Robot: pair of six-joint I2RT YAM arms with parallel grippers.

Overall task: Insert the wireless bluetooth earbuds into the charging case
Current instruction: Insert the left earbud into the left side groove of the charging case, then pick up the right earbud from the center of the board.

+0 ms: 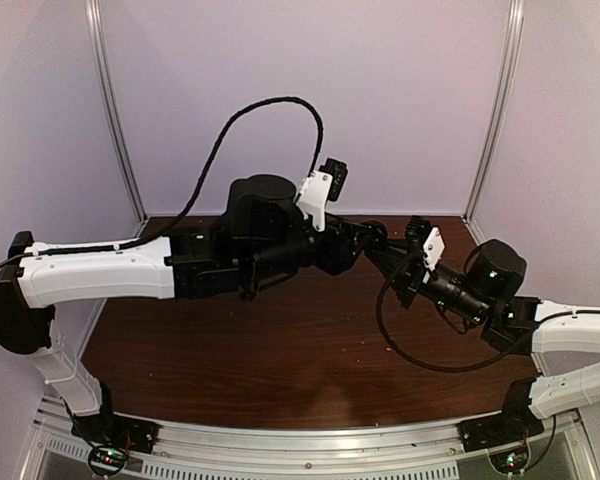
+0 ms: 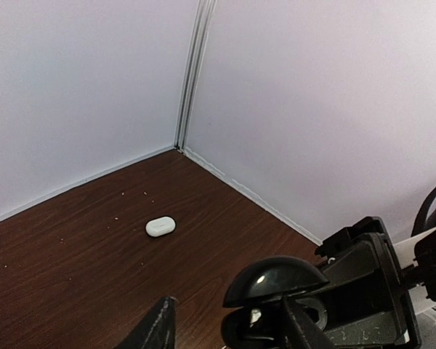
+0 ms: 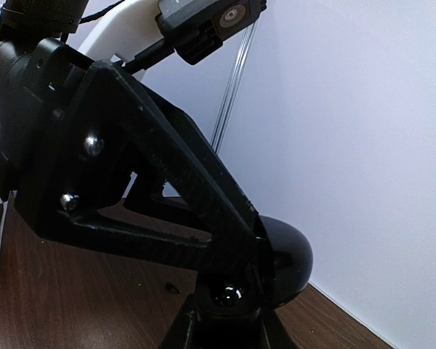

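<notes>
A small white oval pebble lies alone on the brown table near the back corner. No white earbuds can be made out. Both grippers meet in mid-air above the table's back middle around a black round puck (image 1: 375,232), the charging case. My right gripper (image 3: 229,320) is shut on the puck (image 3: 287,262) from the right. The puck's domed lid (image 2: 276,280) stands open. My left gripper (image 2: 229,331) is open, its right finger (image 2: 298,327) against the puck under the lid.
White walls close the table at the back and sides, meeting at a corner post (image 2: 192,73). A small black bit (image 3: 172,288) and pale crumbs (image 2: 123,195) lie on the table. The left arm's cable (image 1: 270,110) loops above.
</notes>
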